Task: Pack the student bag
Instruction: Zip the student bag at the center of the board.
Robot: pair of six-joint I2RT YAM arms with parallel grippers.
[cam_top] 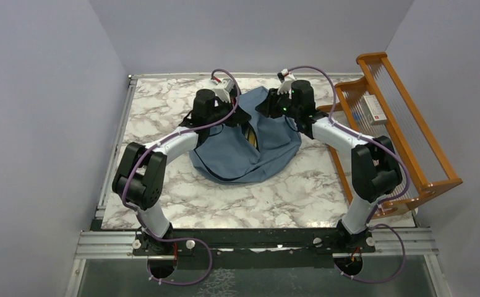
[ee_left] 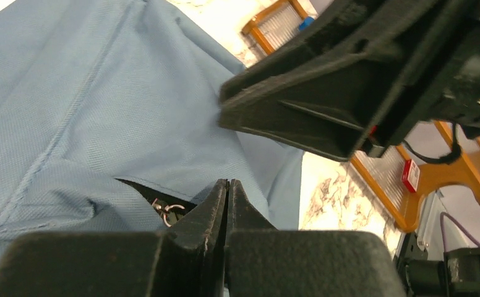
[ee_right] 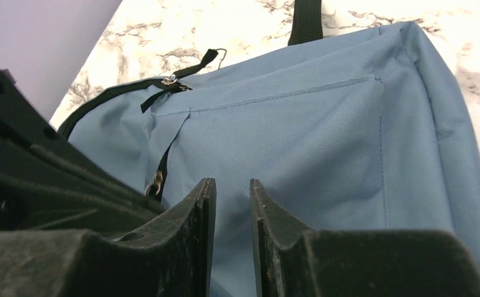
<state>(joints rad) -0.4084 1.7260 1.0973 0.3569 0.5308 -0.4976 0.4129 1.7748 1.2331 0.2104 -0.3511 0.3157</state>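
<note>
The dusty-blue student bag [cam_top: 250, 151] lies mid-table with its zip opening facing up; something yellow [cam_top: 250, 133] shows inside. My left gripper [cam_top: 236, 116] is at the opening's left edge. In the left wrist view it [ee_left: 227, 183] is shut, its tips on the blue fabric [ee_left: 89, 111] at the lip of the dark opening [ee_left: 157, 201], with a sliver of blue between the fingers. My right gripper [cam_top: 273, 106] is close beside the left one. In the right wrist view it [ee_right: 232, 183] is slightly open and empty, just above the bag's front panel [ee_right: 299, 142].
An orange wooden rack [cam_top: 404, 124] stands along the right edge and holds a white-and-red box [cam_top: 373, 110]. The rack [ee_left: 411, 204] also shows in the left wrist view, past my right gripper's body [ee_left: 349, 93]. A black strap [ee_right: 305, 21] lies on the marble behind the bag.
</note>
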